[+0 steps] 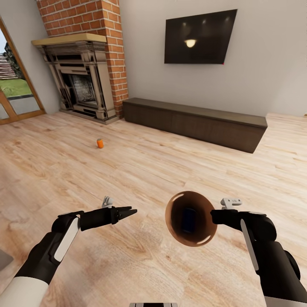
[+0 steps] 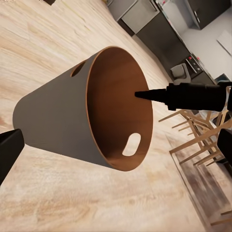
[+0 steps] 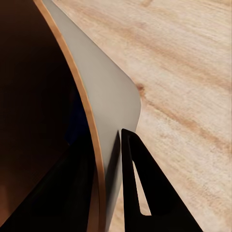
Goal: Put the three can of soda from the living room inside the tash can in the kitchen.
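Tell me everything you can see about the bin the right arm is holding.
The bin is a small round tapered bucket, copper-brown inside, grey outside in the left wrist view, with a thin rim and two slot handles. The right gripper holds it off the floor, jaws pinching its rim, mouth tipped toward the camera. A blue can lies inside.

Tash can (image 1: 190, 218): copper-brown inside, grey outer wall in the left wrist view, thin orange-brown rim; dark blue patch within; can of soda (image 1: 99, 143) orange, silvery top; floor (image 1: 170, 162) light wood planks, streaked grain; fireplace (image 1: 85, 25) red brick, cream mantel; bench (image 1: 196, 121) dark brown; right pincer (image 1: 213, 216) black.
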Tool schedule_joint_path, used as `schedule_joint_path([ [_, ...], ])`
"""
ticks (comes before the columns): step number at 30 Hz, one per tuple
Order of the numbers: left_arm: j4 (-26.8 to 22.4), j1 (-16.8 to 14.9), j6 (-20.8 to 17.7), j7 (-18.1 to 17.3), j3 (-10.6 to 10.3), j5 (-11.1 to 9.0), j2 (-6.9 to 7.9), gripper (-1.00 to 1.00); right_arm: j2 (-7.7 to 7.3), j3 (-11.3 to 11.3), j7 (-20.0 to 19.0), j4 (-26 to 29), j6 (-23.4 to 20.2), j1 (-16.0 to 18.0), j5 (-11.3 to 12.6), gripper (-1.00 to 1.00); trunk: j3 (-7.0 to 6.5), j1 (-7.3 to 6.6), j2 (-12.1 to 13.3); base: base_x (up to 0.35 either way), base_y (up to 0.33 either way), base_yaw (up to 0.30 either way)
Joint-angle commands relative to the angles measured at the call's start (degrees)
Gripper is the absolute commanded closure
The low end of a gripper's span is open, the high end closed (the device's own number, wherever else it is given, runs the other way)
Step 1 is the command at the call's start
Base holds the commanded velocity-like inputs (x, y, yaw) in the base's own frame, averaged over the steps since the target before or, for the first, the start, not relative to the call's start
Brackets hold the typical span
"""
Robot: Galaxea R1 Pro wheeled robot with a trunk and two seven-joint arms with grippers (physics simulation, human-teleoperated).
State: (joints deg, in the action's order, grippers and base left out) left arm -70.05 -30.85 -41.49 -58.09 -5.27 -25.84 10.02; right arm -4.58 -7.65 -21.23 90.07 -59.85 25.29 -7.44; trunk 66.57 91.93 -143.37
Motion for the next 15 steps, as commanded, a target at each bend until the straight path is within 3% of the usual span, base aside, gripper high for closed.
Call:
schedule_joint_path([
  [1, 0.0, 0.0, 0.0, 0.0, 0.0, 0.0, 0.00, -1.00, 0.01, 0.0, -0.3, 0.0, -0.1, 0.0, 1.2, 1.00, -0.10, 0.00, 0.0, 0.000, 0.000, 0.000],
  [8, 0.0, 0.0, 0.0, 0.0, 0.0, 0.0, 0.00, -1.00, -0.08, -1.3, -0.3, 0.0, -0.1, 0.0, 1.2, 1.00, -0.74, 0.00, 0.0, 0.019, 0.000, 0.000],
  [15, 0.0, 0.0, 0.1, 0.0, -0.1, 0.0, -0.05, -1.00, -0.08, -1.6, -0.3, 0.0, -0.1, 0.0, 1.2, 1.00, -1.39, 0.00, 0.0, 0.265, 0.000, 0.000],
])
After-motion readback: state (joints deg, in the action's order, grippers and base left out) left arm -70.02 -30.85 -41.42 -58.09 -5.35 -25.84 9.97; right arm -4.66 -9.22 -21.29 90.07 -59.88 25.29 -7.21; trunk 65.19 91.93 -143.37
